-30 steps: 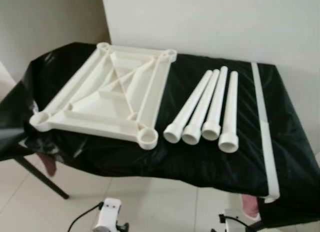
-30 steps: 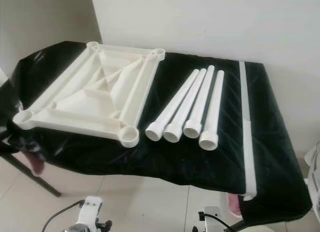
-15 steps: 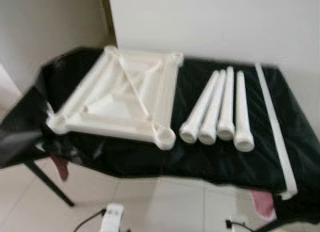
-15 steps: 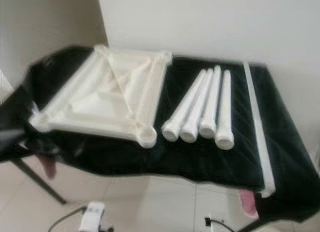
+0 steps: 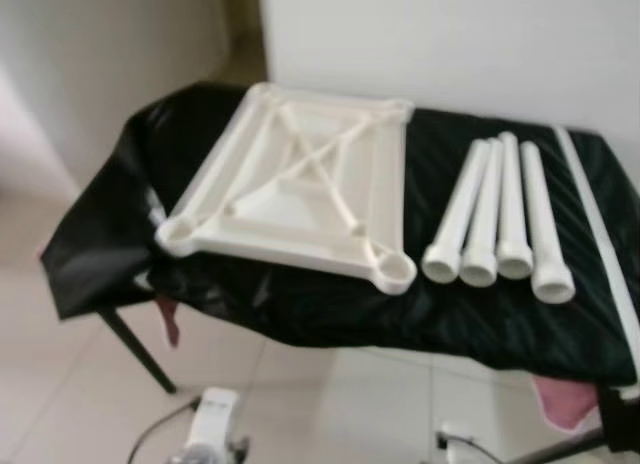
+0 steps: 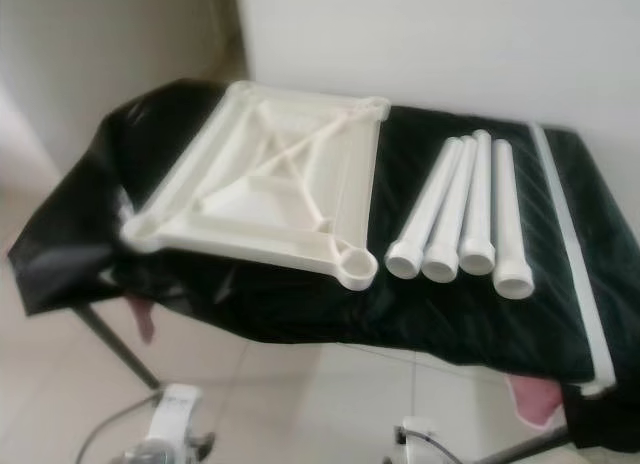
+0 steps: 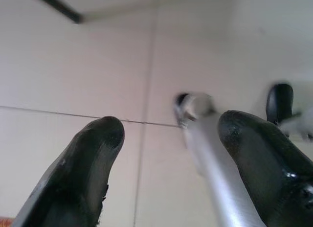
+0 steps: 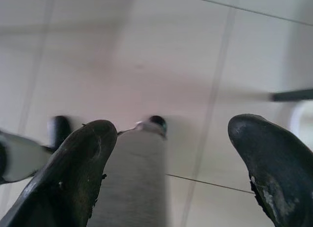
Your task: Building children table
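Both grippers, left (image 7: 164,173) and right (image 8: 171,173), hang with fingers apart; the legs (image 5: 497,224) at centre right look light, stiff, slippery; grip one mid-shaft.

Bare black cloth (image 5: 420,174) between tabletop frame (image 5: 300,189) and legs (image 5: 497,224) (narrow gap)

White tabletop (image 5: 300,189) upside down, ribbed, four white legs (image 5: 497,219) side-by-side beside it

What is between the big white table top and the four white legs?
Nothing but bare black cloth. In the right eye view a thin dark strip separates the table top from the four legs, which lie side by side.
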